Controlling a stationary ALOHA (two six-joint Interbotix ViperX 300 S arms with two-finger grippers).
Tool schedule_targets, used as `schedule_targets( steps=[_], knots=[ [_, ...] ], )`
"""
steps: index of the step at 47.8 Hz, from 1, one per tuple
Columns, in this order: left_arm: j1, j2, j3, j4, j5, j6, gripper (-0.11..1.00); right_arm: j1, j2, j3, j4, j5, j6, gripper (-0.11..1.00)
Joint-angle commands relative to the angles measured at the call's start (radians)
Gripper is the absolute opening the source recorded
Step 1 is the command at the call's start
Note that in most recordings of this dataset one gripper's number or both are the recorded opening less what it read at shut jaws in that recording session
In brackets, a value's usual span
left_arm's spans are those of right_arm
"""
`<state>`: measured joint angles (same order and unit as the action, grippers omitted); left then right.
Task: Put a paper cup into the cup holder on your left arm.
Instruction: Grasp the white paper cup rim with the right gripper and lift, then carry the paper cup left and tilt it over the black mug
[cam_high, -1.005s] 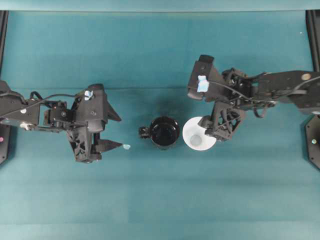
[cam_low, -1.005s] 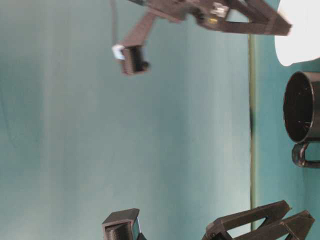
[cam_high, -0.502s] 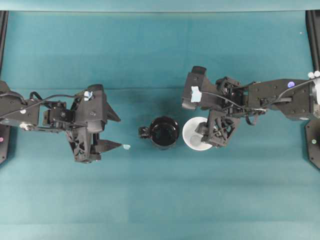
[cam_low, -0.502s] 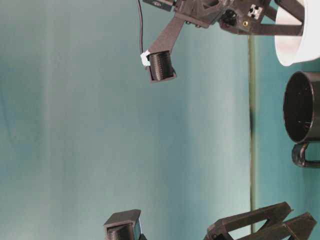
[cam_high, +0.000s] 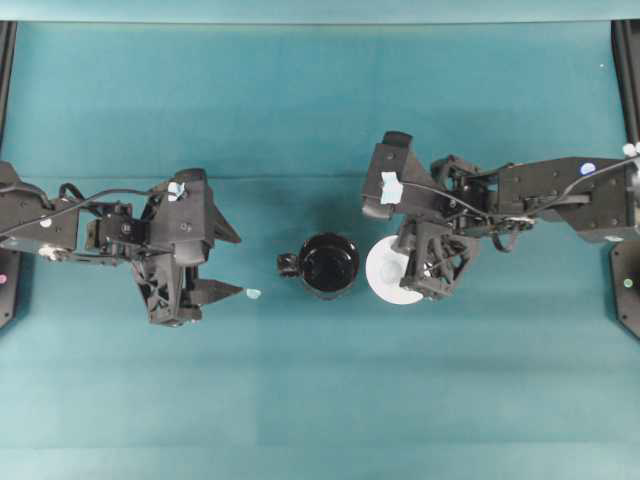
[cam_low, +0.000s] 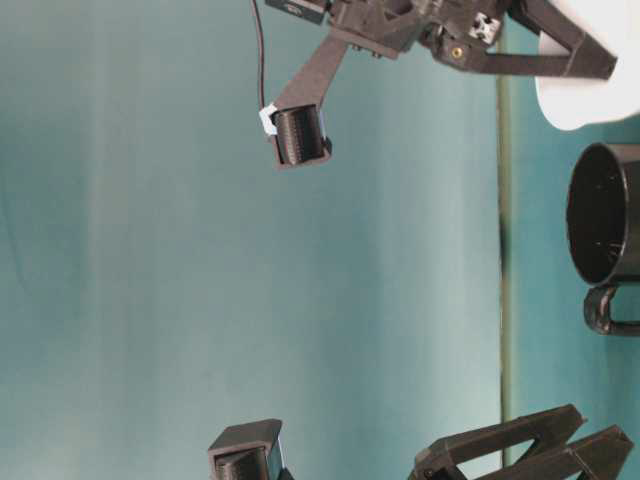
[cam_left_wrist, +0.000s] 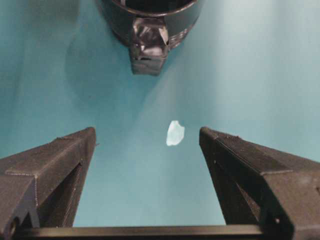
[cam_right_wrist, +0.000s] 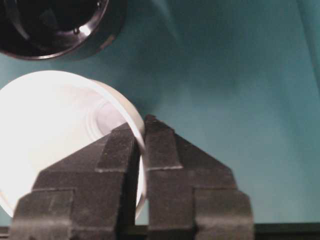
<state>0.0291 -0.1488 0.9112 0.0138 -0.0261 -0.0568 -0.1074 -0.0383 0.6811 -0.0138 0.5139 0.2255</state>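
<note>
The white paper cup (cam_high: 390, 274) stands just right of the glossy black cup holder (cam_high: 330, 265), whose knob handle points left. My right gripper (cam_high: 418, 266) is shut on the cup's rim, one finger inside and one outside. In the right wrist view the cup (cam_right_wrist: 55, 125) is tilted in the gripper (cam_right_wrist: 140, 134), below the holder (cam_right_wrist: 50, 25). In the table-level view the cup (cam_low: 590, 95) hangs beside the holder (cam_low: 610, 215), its rim a little higher. My left gripper (cam_high: 240, 265) is open and empty, left of the holder. In its wrist view (cam_left_wrist: 147, 137) it faces the handle (cam_left_wrist: 147, 50).
A small pale scrap (cam_left_wrist: 175, 133) lies on the teal cloth between the left fingers and the holder; it also shows in the overhead view (cam_high: 253, 294). Black frame posts stand at the table's far left and right edges.
My right arm has moved left with the cup in its grip, bringing it closer to the holder. The left arm and the holder have not moved.
</note>
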Motion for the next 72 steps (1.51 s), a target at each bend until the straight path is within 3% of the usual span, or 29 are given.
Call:
schedule_targets(
  steps=[1, 11, 24, 51, 72],
  knots=[
    [-0.002, -0.008, -0.006, 0.002, -0.005, 0.0, 0.92, 0.002, -0.04, -0.017, 0.018, 0.025, 0.008, -0.04],
    [0.0, -0.005, -0.009, 0.003, -0.006, 0.0, 0.92, -0.021, -0.118, -0.023, 0.054, 0.143, 0.009, -0.04],
    [0.0, -0.003, -0.012, 0.003, -0.008, -0.002, 0.92, -0.06, -0.179, -0.1, 0.146, 0.21, 0.012, -0.04],
    [0.0, -0.002, -0.018, 0.002, -0.008, -0.003, 0.92, -0.055, -0.005, -0.353, 0.152, 0.245, 0.011, -0.04],
    [0.0, 0.0, -0.02, 0.002, -0.009, -0.003, 0.92, -0.054, 0.112, -0.376, 0.152, 0.242, 0.005, -0.04]
  ],
)
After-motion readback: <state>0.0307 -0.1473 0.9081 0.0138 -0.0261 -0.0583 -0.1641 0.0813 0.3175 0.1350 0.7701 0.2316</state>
